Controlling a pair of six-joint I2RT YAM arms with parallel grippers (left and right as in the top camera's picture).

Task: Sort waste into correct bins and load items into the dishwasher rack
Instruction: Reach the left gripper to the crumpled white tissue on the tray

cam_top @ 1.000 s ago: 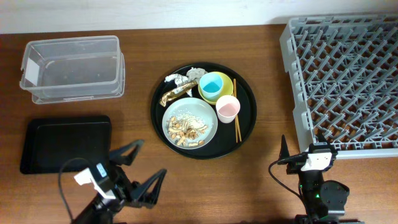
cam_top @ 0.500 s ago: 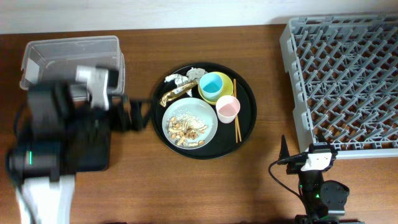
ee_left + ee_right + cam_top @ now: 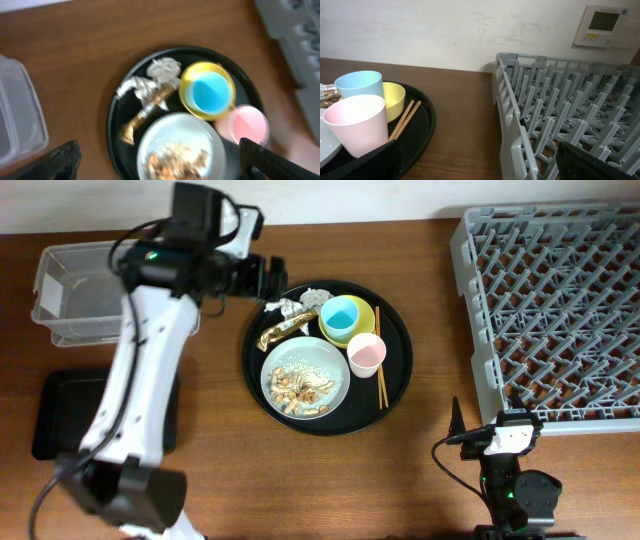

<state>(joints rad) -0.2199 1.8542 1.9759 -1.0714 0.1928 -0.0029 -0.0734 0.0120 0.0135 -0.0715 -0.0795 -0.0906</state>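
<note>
On the round black tray (image 3: 404,370) lie crumpled white paper (image 3: 306,299), a gold-brown wrapper (image 3: 282,330) and a grey-green plate (image 3: 330,360) carrying food scraps (image 3: 300,387). A light blue cup (image 3: 345,316) stands inside the yellow bowl (image 3: 368,311), with the pink cup (image 3: 366,353) beside it. My left gripper (image 3: 277,280) hangs open above the tray's back left edge; its wrist view looks down on the paper (image 3: 162,67), wrapper (image 3: 147,107) and plate (image 3: 172,135). My right gripper (image 3: 480,167) stays open and empty near the front corner of the dishwasher rack (image 3: 560,300).
The clear plastic box (image 3: 112,292) stands at the back left, partly under my left arm. In front of it lies the shallow black tray (image 3: 65,415). Wooden chopsticks (image 3: 379,383) rest on the round tray beside the pink cup.
My left arm has swung from the table's near left edge up and across to the back, ending beside the round tray. The right arm has not moved.
</note>
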